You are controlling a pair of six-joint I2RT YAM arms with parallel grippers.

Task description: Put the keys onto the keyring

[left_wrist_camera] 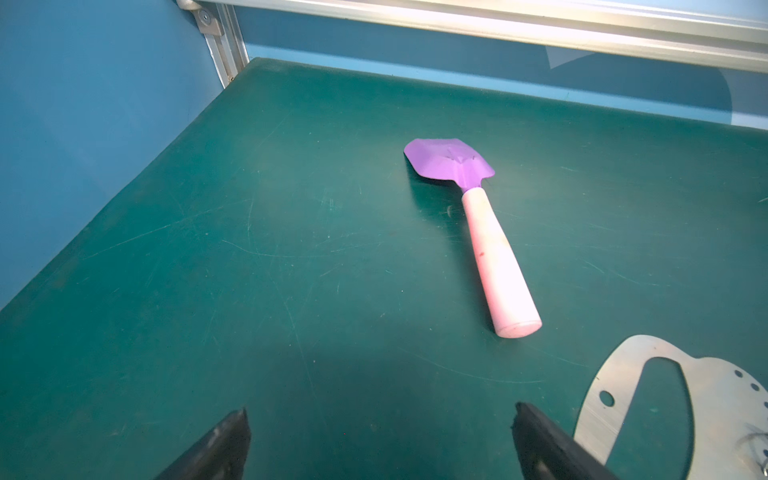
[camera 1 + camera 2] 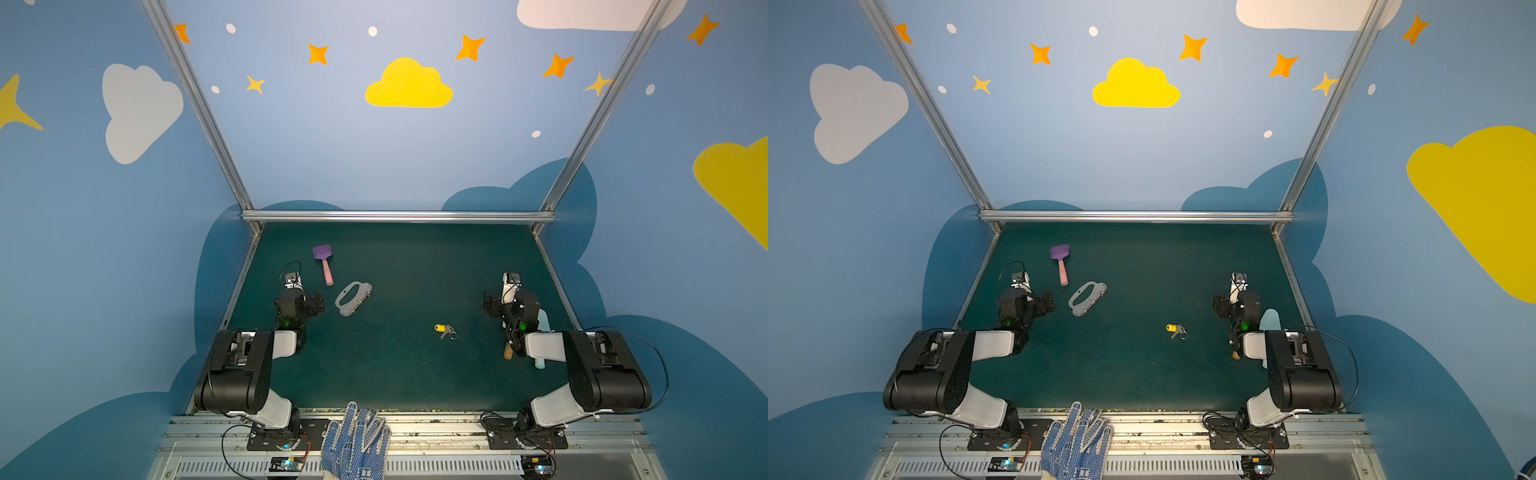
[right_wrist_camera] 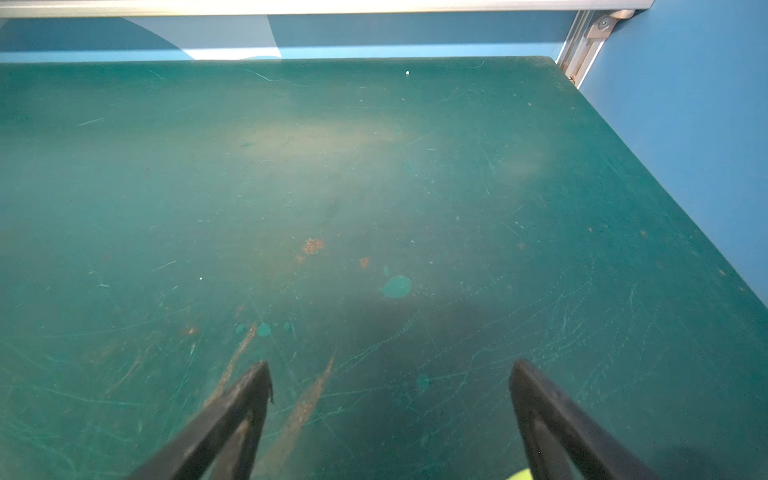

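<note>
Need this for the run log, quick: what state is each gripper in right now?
Left gripper: open, holding nothing.
Right gripper: open, holding nothing.

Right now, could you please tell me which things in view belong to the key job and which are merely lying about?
For the job:
- keys
- keyring

Lying about:
- purple trowel
- blue dotted gloves on the front rail
- pale blue item, partly hidden

The shovel is lying just behind the keyring. The keys are lying well right of the keyring, further forward.
</note>
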